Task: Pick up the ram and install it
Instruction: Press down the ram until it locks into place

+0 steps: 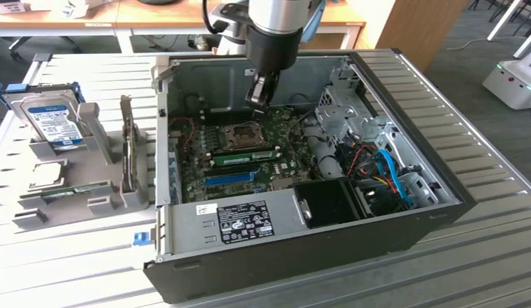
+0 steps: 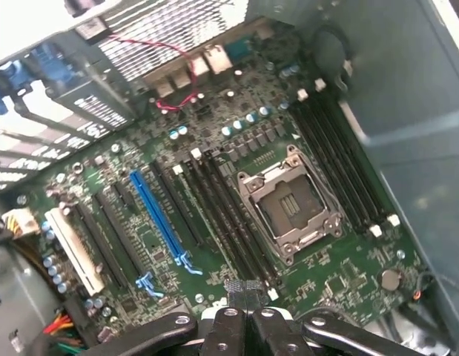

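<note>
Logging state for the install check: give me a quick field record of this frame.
hand: above the green motherboard, inside the open black computer case
long green circuit-board stick: lying between the square metal CPU socket and the long blue plastic slot; seating unclear
silver hard drive: upright in grey holder, outside case

We identify a robotics lab or workshop: an open computer case [image 1: 317,160] lies on a slatted metal table [image 1: 471,128], wooden desks [image 1: 163,19] stand behind, and a white mobile robot [image 1: 514,80] is parked on carpet.
</note>
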Available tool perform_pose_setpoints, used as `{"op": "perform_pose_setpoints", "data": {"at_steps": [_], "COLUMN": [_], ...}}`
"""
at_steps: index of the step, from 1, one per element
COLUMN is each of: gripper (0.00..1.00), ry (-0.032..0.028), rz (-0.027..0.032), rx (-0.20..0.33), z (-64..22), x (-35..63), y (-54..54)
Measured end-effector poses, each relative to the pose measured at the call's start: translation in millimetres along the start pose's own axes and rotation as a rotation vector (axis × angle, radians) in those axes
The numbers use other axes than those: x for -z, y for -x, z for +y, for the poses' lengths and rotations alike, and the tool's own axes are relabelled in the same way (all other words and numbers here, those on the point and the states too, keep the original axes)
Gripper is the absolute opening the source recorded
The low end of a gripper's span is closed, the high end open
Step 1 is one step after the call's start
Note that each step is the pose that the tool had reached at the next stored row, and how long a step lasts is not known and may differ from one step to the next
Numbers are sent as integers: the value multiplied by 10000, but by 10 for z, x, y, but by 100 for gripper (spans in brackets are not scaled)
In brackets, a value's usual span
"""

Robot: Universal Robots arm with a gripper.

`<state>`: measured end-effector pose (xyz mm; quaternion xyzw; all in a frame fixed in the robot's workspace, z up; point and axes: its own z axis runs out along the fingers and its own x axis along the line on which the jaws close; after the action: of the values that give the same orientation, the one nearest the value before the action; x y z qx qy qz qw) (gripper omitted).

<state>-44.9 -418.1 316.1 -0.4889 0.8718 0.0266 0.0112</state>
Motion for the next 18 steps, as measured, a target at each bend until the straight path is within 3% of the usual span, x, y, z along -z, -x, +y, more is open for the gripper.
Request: {"op": "perform_pose_setpoints", "data": {"at_steps": [18], "gripper": [11], "ry": [-130], "rz": [-101], "rx": [-2842], "z": [-1], "x": [-19], "y": [-1]}}
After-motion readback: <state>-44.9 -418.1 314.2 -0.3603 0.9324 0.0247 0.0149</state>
